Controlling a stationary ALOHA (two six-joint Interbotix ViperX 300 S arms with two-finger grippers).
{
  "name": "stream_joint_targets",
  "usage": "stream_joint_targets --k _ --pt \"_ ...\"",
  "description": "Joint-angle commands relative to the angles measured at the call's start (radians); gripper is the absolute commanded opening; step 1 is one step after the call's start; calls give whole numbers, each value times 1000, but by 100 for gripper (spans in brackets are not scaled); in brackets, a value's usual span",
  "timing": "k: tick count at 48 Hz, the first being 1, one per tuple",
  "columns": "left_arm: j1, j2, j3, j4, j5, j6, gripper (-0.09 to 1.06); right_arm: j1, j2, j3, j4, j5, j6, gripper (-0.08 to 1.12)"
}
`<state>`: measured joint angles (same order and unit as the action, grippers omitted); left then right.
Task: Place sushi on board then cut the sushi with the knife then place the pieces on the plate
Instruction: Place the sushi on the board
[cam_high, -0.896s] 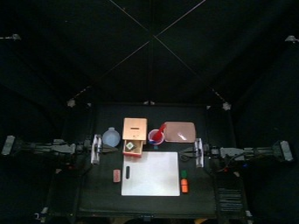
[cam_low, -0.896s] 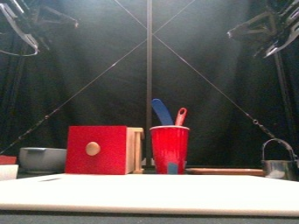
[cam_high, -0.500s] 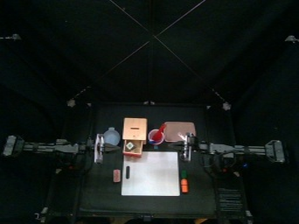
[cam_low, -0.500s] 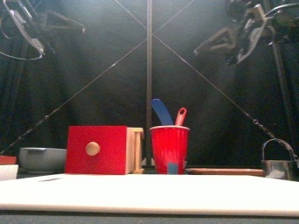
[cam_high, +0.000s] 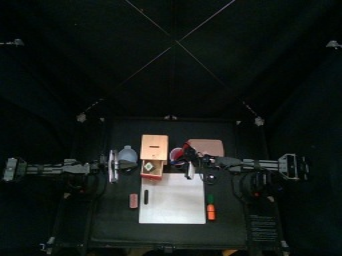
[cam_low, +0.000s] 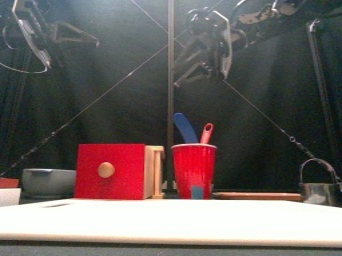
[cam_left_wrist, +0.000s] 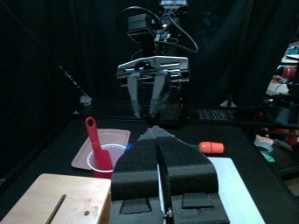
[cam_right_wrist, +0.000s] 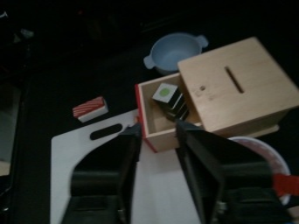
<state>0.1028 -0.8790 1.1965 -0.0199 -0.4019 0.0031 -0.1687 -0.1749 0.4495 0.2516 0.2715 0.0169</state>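
Board: white rectangular cutting board (cam_high: 174, 200) lying bottom-centre in the top view.
Box: pale wooden box with a red drawer front (cam_high: 155, 150) sitting just above the board's upper left corner, drawer standing pulled out.
Plate: flat pink tray (cam_high: 207, 147) lying right of the box.
Right gripper (cam_left_wrist: 151, 101): hanging high over the round red cup (cam_low: 194, 170), jaws spread, gripping nothing.
Left gripper (cam_left_wrist: 162, 138): sitting mid-left in the top view, jaws pressed together, empty.
Cup: standing between box and tray, holding the blue toy knife (cam_low: 185, 127) and the red toy spatula (cam_low: 206, 133).
Sushi: dark green toy sushi roll (cam_right_wrist: 173, 99) lying inside the open drawer.
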Motion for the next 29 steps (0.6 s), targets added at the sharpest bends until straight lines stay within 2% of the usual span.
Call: stream_joint_targets --k 1,11,20,29 --pt "17 5 0 -5 -5 2 2 2 40 -126 12 103 -2 100" --pt "61 3 29 -29 -3 0 2 17 175 -272 -23 199 12 100" --pt "101 0 43 -83 -2 0 2 21 314 -433 -104 365 91 100" --pt "120 -2 48 -98 0 2 2 61 413 -598 -364 561 301 100"
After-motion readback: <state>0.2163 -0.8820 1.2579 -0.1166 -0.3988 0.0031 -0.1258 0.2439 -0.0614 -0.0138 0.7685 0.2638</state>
